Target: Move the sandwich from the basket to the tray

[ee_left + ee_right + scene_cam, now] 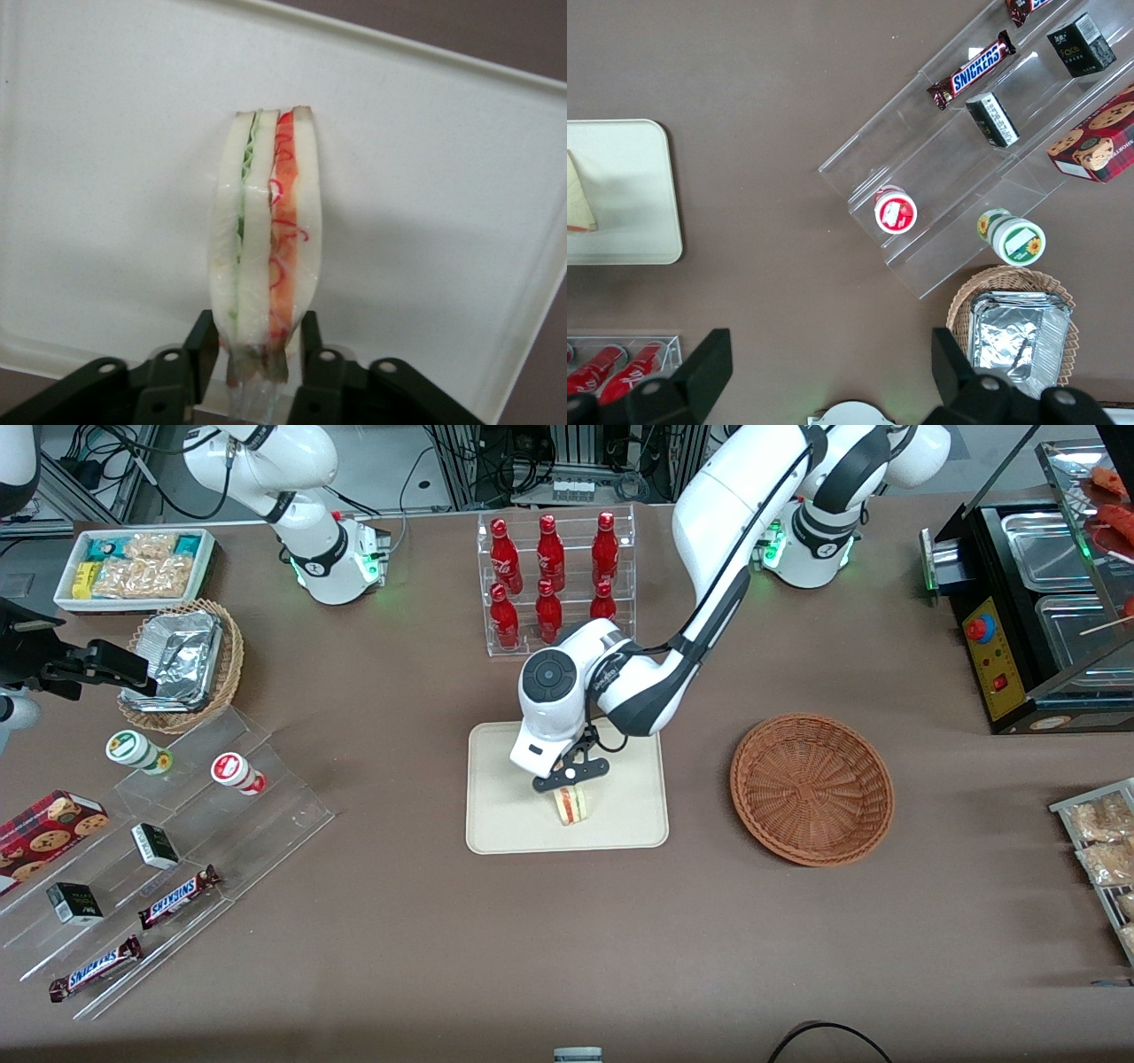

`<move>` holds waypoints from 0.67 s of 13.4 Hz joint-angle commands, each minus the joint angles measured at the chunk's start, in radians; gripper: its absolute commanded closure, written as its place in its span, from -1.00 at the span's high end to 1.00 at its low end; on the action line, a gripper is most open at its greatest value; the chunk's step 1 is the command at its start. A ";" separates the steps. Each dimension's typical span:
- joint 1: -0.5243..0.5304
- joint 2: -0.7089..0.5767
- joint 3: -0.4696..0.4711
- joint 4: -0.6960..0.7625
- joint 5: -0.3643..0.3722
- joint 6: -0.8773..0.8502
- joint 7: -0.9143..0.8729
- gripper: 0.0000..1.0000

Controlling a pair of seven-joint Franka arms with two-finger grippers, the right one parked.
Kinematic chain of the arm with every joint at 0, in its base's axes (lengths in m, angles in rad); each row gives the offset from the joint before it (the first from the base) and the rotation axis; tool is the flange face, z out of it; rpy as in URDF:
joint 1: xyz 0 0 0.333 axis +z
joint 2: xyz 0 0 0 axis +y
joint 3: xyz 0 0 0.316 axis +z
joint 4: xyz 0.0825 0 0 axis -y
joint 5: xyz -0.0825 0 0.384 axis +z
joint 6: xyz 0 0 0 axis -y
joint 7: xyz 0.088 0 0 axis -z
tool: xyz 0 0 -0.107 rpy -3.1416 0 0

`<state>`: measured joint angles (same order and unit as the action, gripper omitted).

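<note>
The sandwich (572, 805) is a white wedge with red and green layers, standing on edge on the cream tray (505, 824), near the tray's middle. My left gripper (571, 778) is directly above it, opening around the sandwich. In the left wrist view the sandwich (266, 239) sits between the two black fingers (201, 341), which are on either side of its near end, with the tray (425, 177) under it. The gripper (260, 335) is low over the tray surface. The reddish-brown woven basket (812, 788) has nothing in it and lies beside the tray, toward the working arm's end. The right wrist view shows the tray's corner (629, 177) and a bit of the sandwich (578, 199).
A clear rack of red bottles (554, 576) stands farther from the front camera than the tray. A clear stepped stand with candy bars and cups (159, 850), a tan foil basket (182, 664) and a white snack bin (133, 567) lie toward the parked arm's end. A black food warmer (1036, 611) stands toward the working arm's end.
</note>
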<state>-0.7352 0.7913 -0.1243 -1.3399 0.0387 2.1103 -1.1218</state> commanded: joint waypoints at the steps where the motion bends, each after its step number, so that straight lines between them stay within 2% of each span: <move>1: -0.007 -0.055 0.014 0.016 0.015 -0.016 -0.013 1.00; 3: 0.005 -0.096 0.017 0.016 0.017 -0.061 0.008 1.00; 7: 0.081 -0.148 0.017 0.002 0.015 -0.144 0.179 1.00; 9: 0.105 -0.173 0.018 0.004 0.007 -0.246 0.192 1.00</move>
<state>-0.6531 0.6611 -0.1022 -1.3090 0.0454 1.9271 -0.9573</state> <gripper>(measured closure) 0.000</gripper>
